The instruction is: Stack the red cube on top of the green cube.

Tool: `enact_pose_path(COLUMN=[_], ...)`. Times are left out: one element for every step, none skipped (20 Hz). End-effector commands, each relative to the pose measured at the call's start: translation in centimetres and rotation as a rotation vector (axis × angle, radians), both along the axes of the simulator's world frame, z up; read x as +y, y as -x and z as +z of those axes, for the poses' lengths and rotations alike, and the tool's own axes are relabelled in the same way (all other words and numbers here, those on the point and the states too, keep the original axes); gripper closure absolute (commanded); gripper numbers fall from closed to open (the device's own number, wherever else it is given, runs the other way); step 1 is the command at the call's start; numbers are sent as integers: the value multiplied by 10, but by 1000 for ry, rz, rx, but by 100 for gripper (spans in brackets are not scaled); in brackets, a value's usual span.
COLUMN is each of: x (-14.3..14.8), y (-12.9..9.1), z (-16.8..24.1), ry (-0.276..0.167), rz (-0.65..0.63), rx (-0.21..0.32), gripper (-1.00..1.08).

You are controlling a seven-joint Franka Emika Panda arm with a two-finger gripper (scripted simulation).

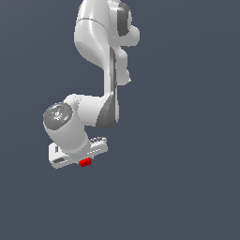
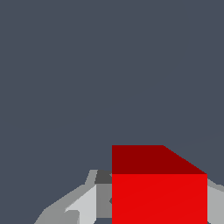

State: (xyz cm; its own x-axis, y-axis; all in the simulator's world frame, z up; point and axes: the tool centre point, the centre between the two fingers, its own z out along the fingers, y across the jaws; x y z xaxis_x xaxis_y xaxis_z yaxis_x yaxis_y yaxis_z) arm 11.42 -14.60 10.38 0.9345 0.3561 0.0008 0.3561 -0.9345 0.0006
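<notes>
Pincer [image 1: 85, 162] of smooth grey metal clamps the glossy, sharp-edged red cube [image 2: 159, 197].

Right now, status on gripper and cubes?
Gripper shut on red cube. Green cube not in either view. Nothing seen in the way.

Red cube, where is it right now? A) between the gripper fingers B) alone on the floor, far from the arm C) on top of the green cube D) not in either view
A: the red cube sits at the gripper under the hand, and the wrist view shows a finger beside it; no green cube shows in either view.
</notes>
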Motion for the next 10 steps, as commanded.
enact_pose_path(x=[0,0,0,0,0,0,0,0,0,-1], y=[0,0,0,0,-1,-1,-1,-1,-1,0], z=[11,13,15,16,16,16,16,16,16,16], ry=[0,0,0,0,0,0,0,0,0,0], rz=[0,0,0,0,0,0,0,0,0,0], rx=[1,1,1,1,1,1,1,0,0,0], gripper=[108,108,108,108,108,108,108,108,108,108])
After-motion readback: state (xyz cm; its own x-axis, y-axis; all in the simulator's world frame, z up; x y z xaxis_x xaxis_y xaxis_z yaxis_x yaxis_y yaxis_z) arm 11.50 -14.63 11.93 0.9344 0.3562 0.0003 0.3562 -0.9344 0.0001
